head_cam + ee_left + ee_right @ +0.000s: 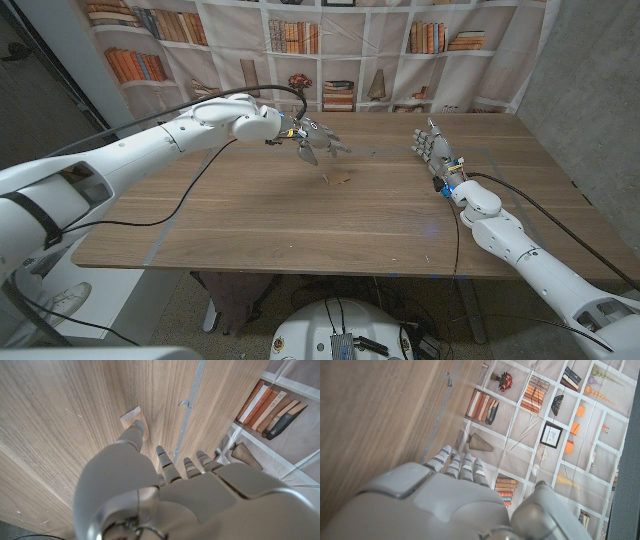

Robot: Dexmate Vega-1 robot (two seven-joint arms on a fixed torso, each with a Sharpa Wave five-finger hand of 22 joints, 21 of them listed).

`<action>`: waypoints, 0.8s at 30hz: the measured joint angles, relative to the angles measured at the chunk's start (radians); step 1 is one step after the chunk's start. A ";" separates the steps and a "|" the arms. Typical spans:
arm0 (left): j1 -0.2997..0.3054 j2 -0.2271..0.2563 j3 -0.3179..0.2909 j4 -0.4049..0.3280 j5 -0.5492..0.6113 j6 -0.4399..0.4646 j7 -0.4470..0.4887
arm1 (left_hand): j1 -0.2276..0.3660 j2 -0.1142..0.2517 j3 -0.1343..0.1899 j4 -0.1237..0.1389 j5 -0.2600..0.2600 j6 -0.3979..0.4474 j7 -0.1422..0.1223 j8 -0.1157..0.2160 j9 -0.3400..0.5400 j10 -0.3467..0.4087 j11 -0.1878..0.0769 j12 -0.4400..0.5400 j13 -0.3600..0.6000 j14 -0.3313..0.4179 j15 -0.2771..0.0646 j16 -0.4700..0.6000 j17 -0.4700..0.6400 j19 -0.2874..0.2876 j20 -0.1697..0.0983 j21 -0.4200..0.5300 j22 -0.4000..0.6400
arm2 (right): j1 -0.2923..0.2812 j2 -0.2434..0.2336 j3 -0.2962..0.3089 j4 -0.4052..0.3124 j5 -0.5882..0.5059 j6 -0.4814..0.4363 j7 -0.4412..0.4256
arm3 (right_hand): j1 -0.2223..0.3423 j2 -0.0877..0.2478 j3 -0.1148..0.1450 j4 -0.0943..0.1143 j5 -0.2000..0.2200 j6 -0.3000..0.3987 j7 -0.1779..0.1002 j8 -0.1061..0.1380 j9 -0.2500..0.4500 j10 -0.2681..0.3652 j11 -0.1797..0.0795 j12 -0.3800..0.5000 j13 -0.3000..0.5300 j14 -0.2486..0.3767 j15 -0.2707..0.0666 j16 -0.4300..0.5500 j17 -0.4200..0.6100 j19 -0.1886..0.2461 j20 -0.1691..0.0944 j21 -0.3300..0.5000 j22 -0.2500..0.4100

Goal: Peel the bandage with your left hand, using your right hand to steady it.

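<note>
A small tan bandage (341, 179) lies flat on the wooden table (250, 220), near its middle. My left hand (318, 143) hovers just behind and left of it, fingers spread and holding nothing. In the left wrist view the bandage (134, 420) lies just past my thumb tip, with the fingers (167, 465) reaching over the bare wood. My right hand (433, 148) stands upright at the table's far right, fingers apart and empty, well clear of the bandage. The right wrist view has my right hand (455, 485) above the table edge.
A printed bookshelf backdrop (330, 50) hangs behind the table. A strip of tape (192, 400) runs along the tabletop near the far edge. Black cables (200, 175) trail from both arms over the wood.
</note>
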 measured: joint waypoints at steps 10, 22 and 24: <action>-0.003 0.003 0.004 0.022 0.005 -0.034 0.023 | 0.000 0.000 -0.004 0.004 0.000 0.000 0.000 0.001 0.000 0.012 0.000 0.015 0.012 0.007 0.004 0.000 0.005 0.004 -0.004 0.000 0.000 | -0.001 0.005 0.001 0.005 -0.002 -0.002 -0.010 | 0.000 0.000 0.000 0.000 0.000 0.000 0.000 0.000 0.000 0.000 0.000 0.000 0.000 0.000 0.000 0.000 0.000 0.000 0.000 0.000 0.000; 0.004 0.012 0.003 0.047 0.012 -0.078 0.097 | 0.008 -0.007 0.001 0.008 -0.006 0.000 -0.007 0.008 0.000 0.047 0.000 0.049 0.036 0.048 0.002 0.013 0.014 0.033 -0.008 0.012 0.000 | -0.006 0.009 0.001 0.002 -0.005 -0.005 -0.027 | 0.000 0.000 0.000 0.000 0.000 0.000 0.000 0.000 0.000 0.000 0.000 0.000 0.000 0.000 0.000 0.000 0.000 0.000 0.000 -0.007 0.000; 0.004 0.012 0.003 0.054 0.018 -0.088 0.115 | 0.012 -0.011 0.003 0.005 -0.006 0.000 -0.007 0.008 0.000 0.048 0.002 0.056 0.037 0.048 0.002 0.013 0.014 0.040 -0.007 0.012 0.000 | -0.009 0.009 0.001 -0.001 -0.006 -0.006 -0.030 | 0.000 0.000 0.000 0.000 0.000 0.000 0.000 0.000 0.000 0.000 0.000 0.000 0.000 0.000 0.000 0.000 0.000 0.000 0.000 -0.007 0.000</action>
